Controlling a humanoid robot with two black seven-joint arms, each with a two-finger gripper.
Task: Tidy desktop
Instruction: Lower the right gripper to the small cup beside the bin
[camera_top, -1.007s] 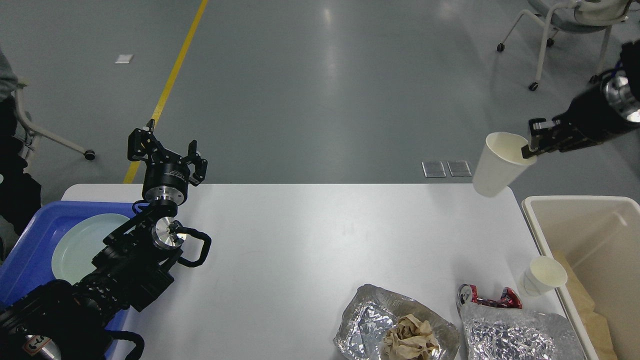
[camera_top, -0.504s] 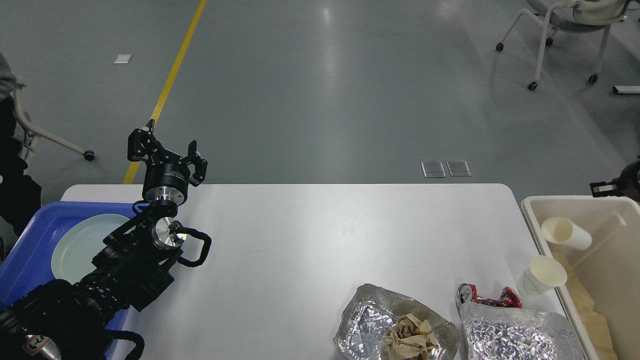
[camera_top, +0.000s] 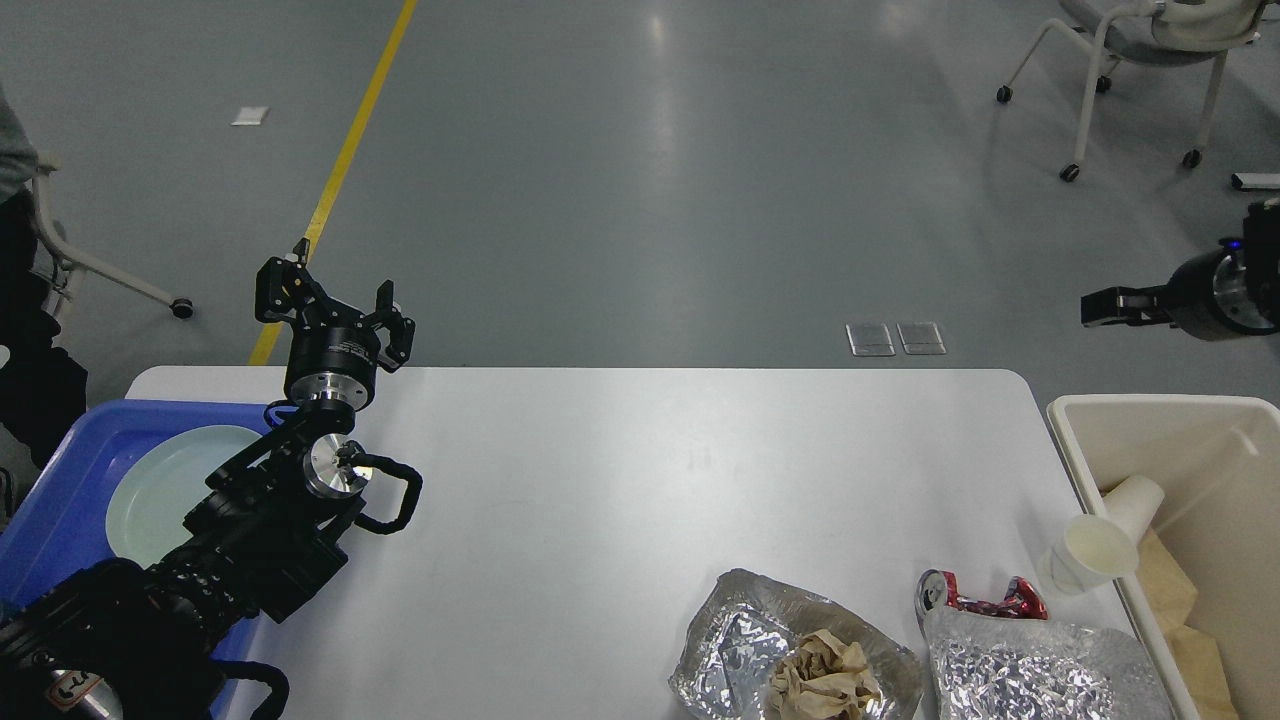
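Our left gripper (camera_top: 335, 305) upper left, fingers spread, empty, white desktop (camera_top: 620, 500) filling lower centre, foil trays (camera_top: 790, 650) at bottom edge, cream bin (camera_top: 1190, 440) lower right, our right gripper (camera_top: 1095, 308) above it, opening can't tell.

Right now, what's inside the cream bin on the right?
In the cream bin: one white paper cup on its side and brown paper. The bin's near end runs out of frame.

Cluttered desktop (camera_top: 600, 500), bin (camera_top: 1190, 410) alongside
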